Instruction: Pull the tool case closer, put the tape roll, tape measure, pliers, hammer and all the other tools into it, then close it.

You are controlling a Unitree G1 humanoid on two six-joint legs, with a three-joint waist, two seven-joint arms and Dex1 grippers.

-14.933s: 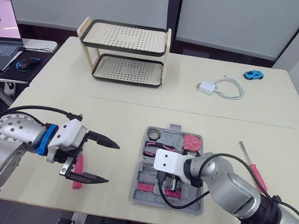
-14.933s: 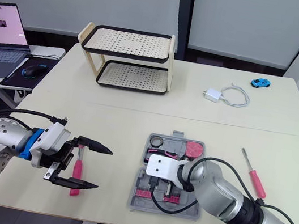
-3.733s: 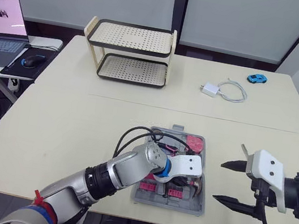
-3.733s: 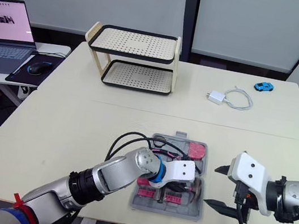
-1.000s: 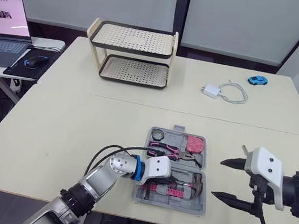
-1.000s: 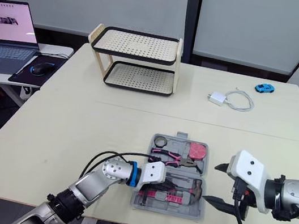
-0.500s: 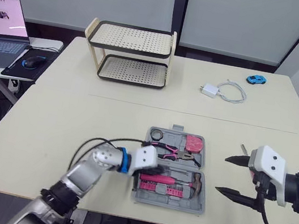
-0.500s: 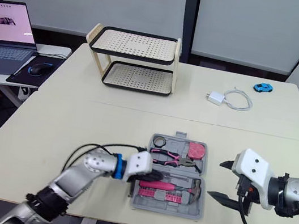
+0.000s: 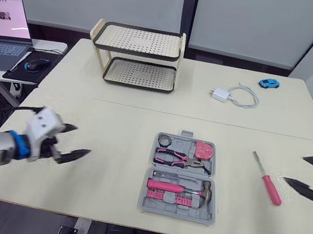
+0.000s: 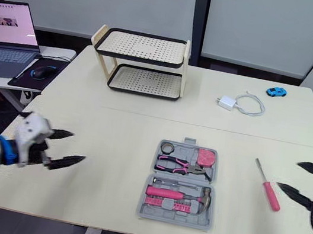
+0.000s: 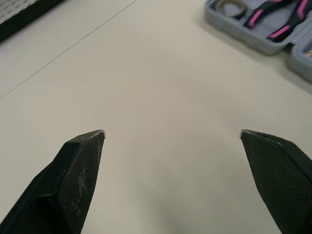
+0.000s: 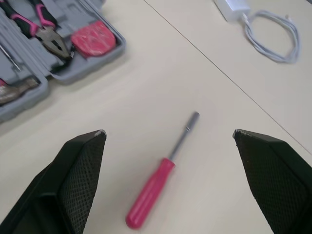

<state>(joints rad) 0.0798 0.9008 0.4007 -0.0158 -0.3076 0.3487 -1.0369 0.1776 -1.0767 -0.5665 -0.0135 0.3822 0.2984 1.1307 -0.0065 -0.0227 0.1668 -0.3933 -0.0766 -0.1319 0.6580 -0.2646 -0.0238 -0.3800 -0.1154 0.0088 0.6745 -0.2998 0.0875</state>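
The right gripper (image 9: 294,169) was cut off by the picture's edge in the head views, so that little beyond its two black fingers was seen. In its own wrist view the fingers were shown spread wide, with nothing held between them. The left gripper (image 9: 81,141) was likewise seen wide open and empty, held above bare table well to the left of the case. The small parts in the pink row (image 9: 172,199) at the front of the case could not be made out singly.

The tool case (image 9: 178,212) — grey, laid open flat — was placed near the front edge of the table, about midway between the two grippers and apart from both. In its far half a tape roll (image 9: 161,140), pink-handled pliers (image 9: 182,159) and a red tape measure (image 9: 202,150) were lodged. In its near half a hammer (image 9: 183,189) with a pink handle was laid lengthwise just behind the pink row. A red-handled screwdriver (image 9: 267,180) was left outside the case, on the table to its right, near the right gripper but untouched by it.

The surface was a pale cream table (image 9: 112,128), joined along a seam to a second one behind. On the far one a two-tier perforated rack (image 9: 136,56), a white charger (image 9: 218,94) with its looped cable and a small blue toy car (image 9: 268,83) were set. A laptop (image 9: 0,25) and a mouse (image 9: 33,64) were seen on a side desk at the far left — the screen lit
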